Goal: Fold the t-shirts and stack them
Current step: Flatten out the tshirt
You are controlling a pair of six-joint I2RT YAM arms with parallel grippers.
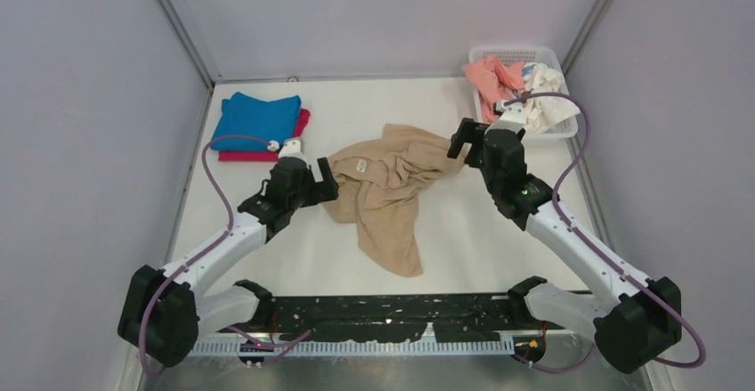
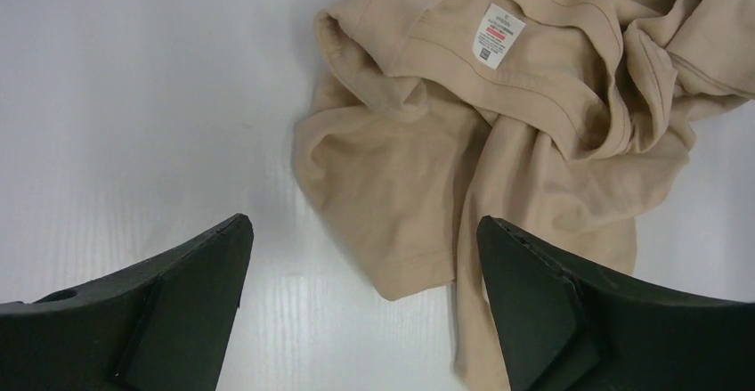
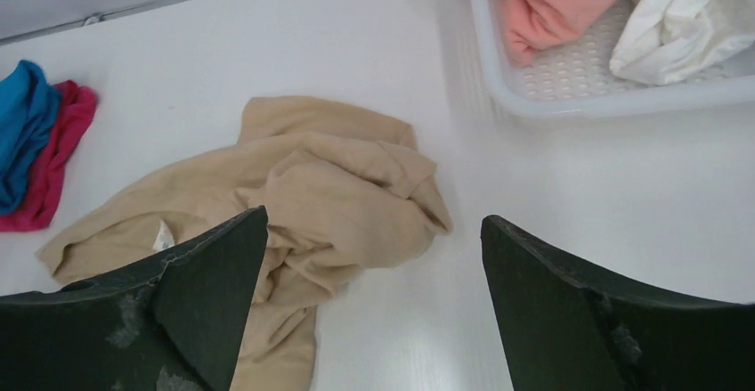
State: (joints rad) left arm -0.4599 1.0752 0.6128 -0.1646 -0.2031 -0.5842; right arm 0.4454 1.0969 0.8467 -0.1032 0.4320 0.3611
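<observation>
Left fingers (image 2: 178, 311) and right fingers (image 3: 570, 311) gape wide, empty, flanking the tan t-shirt (image 1: 387, 186) stretched far-to-near.

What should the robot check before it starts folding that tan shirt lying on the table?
1. Grippers free: left gripper and right gripper stand open, holding nothing. Ok.
2. Shirt within reach: the tan t-shirt lies on the table between the two grippers. Ok.
3. Shirt spread flat: it is crumpled, with its label showing. Not ok.
4. Stack started: the blue t-shirt lies folded on the magenta t-shirt. Ok.
5. Basket emptied: the salmon t-shirt and white t-shirt sit bunched inside. Not ok.
6. Where the hem lies: cannot tell.
</observation>
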